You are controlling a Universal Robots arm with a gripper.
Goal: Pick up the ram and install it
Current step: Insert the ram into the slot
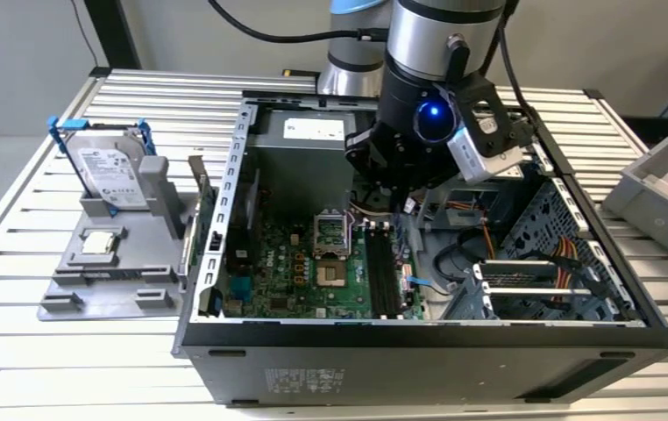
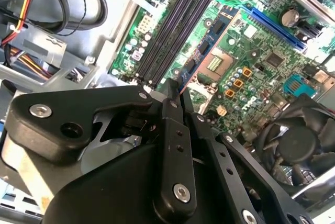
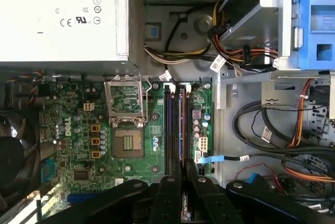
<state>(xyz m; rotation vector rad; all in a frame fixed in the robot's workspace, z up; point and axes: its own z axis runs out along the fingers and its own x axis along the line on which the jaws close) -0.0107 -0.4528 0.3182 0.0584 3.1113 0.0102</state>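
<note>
- The gripper (image 1: 406,203) is hanging inside the open computer case (image 1: 428,330), low over the motherboard (image 3: 78,130) and towards the case's back end.
- The gripper is clenched, but I cannot tell whether it is grasping something.
- In both wrist views the gripper's tip is sitting directly over one end of the memory slots (image 3: 175,130), in line with their long direction.
- In the first wrist view a thin orange-tinted line (image 3: 183,124) is running from the gripper's tip along the slots. I cannot tell whether this is the ram seen edge-on, so I cannot say where the ram is lying relative to the gripper.
- The processor socket (image 3: 128,143) is lying just beside the slots, with its metal frame standing open.
- The silver power supply (image 3: 63,14) is sitting at the back of the case, beyond the socket.
- Bundles of coloured cables (image 3: 293,145) are lying inside the case on the slots' other side.
- Outside the case, towards the exterior view's left, a grey tray (image 1: 65,294) is resting on the slatted surface (image 1: 30,368).
- The tray is holding an upright hard drive (image 1: 112,171) in a blue frame and a small square chip (image 1: 100,243) lying flat.
</note>
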